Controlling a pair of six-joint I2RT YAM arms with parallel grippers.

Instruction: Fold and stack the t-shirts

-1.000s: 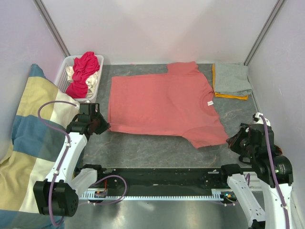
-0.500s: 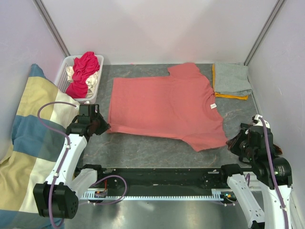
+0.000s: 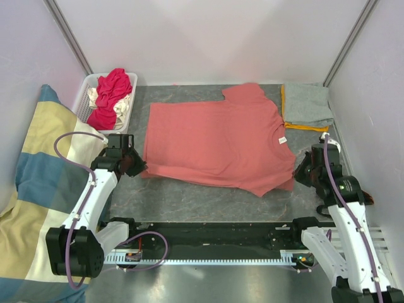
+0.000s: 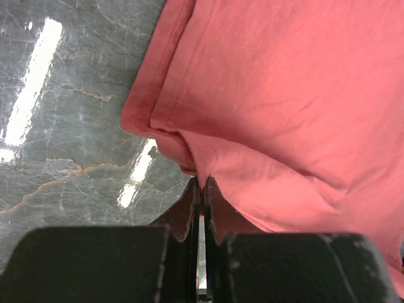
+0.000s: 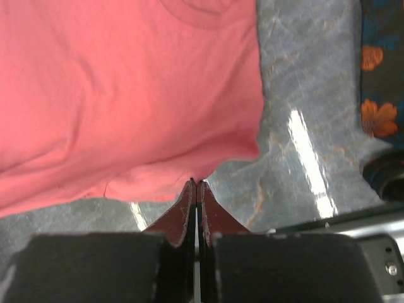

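The salmon-pink t-shirt (image 3: 214,142) has a small white label (image 3: 281,140). There is a grey t-shirt (image 3: 307,104) and an orange t-shirt (image 3: 306,128). A magenta-red t-shirt (image 3: 113,88) and a cream t-shirt (image 3: 93,96) fill the white lattice basket (image 3: 83,100). The cushion (image 3: 38,170) is striped yellow, blue and cream. The surface (image 3: 189,196) is grey and marbled.

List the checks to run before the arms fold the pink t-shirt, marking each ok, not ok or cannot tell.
1. Left gripper shut on the near-left corner of the salmon-pink t-shirt: ok.
2. Right gripper shut on its near-right edge: ok.
3. Shirt lying flat: not ok, the hem is bunched at the left grip.
4. Both cloth layers pinched at each grip: cannot tell.
5. Pink shirt apart from the grey folded shirt: cannot tell, their edges run very close.
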